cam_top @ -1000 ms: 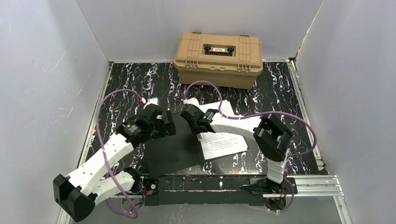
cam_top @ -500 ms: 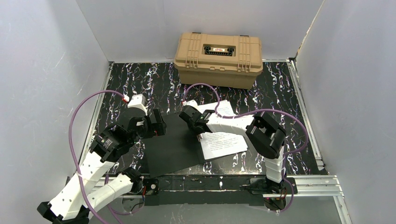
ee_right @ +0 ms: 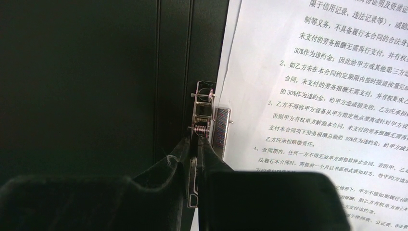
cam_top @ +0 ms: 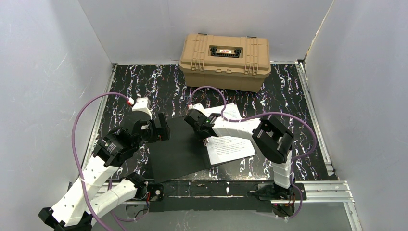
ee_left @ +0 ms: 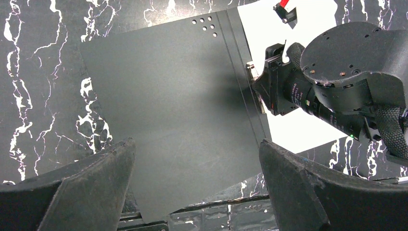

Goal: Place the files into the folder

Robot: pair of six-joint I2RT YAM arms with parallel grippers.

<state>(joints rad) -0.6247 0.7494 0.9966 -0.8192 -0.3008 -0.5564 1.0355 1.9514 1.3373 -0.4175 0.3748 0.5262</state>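
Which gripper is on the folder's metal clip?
The right gripper, pinching the metal clip by the files; the left gripper hangs wide open over the folder.

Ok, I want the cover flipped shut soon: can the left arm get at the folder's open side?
Probably yes: the left gripper hangs open over the bare black folder; the right gripper pinches the clip, off aside.

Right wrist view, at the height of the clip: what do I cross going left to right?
Black inside of the folder → metal clip → files, the white printed sheets.
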